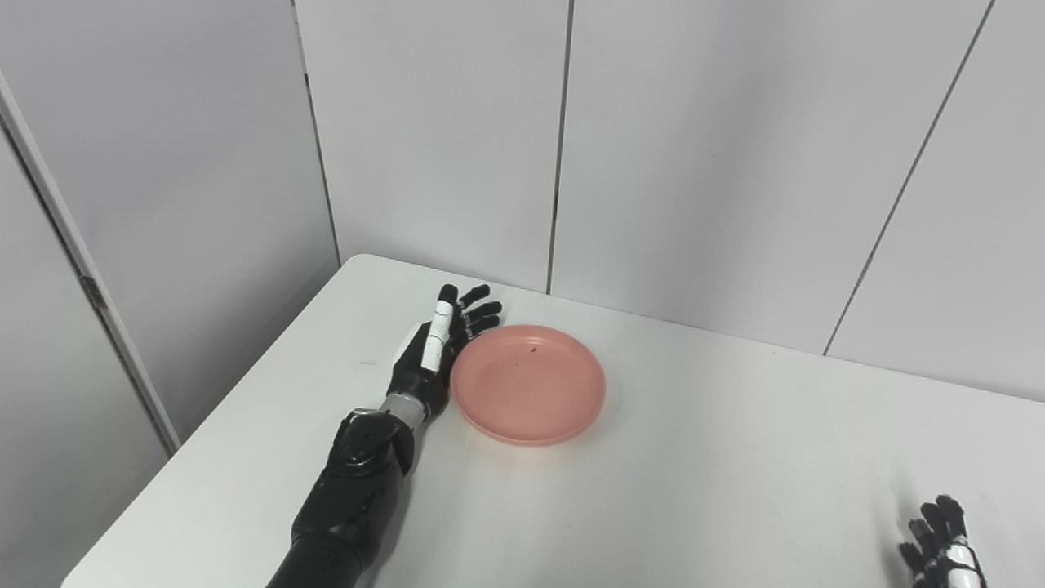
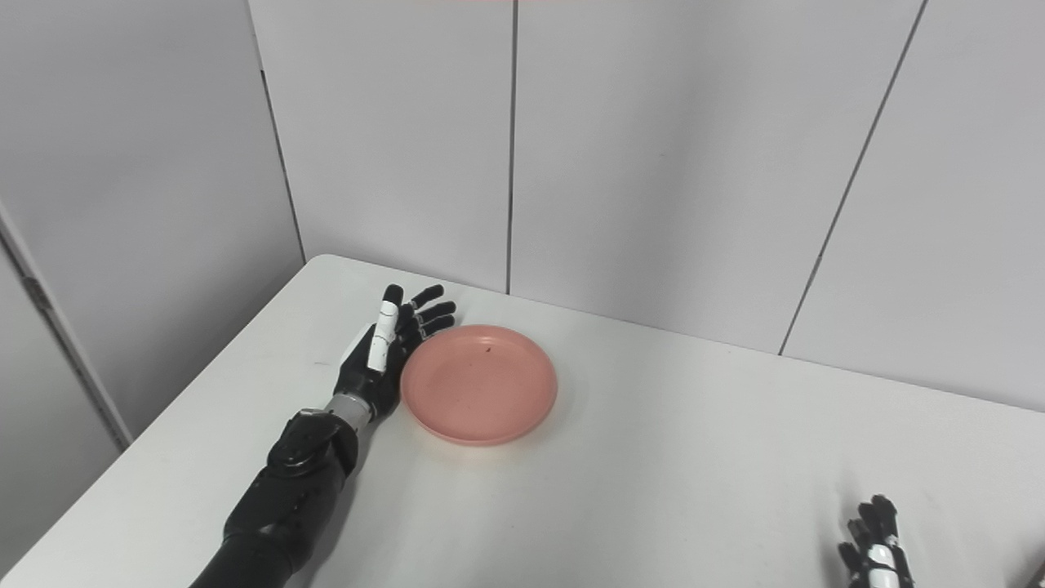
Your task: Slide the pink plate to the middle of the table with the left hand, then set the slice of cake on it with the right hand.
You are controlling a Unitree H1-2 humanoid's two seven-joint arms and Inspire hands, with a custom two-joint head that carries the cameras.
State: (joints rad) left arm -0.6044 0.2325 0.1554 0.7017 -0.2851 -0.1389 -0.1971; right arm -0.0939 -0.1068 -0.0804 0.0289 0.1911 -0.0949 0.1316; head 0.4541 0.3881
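Reaching in from the lower left, the black left arm (image 1: pixel 351 498) stretches across the white table (image 1: pixel 694 490) toward the far wall. The left hand (image 1: pixel 433 351) stands on edge, its fingers (image 1: pixel 478 309) extended and slightly spread, holding nothing. Its palm side faces the pink plate (image 1: pixel 528 384), and the hand sits right against the plate's left rim; whether it actually presses on the rim or only stands just beside it cannot be told. The plate lies flat on the table, left of the middle and toward the far edge, and it is empty apart from a tiny dark speck (image 1: pixel 532 351) near its far side. Behind the table rise pale grey wall panels (image 1: pixel 694 163) with thin dark seams between them.

Farther right, the tabletop is bare up to the lower right corner, where the right hand (image 1: pixel 940 543) pokes in from the bottom edge, well apart from the plate. Only its dark fingertips and a bit of white casing show. They point upward, and though most of the hand is cut off, it is open. Only a sliver of the slice of cake shows, at the lower right edge of the right eye view.
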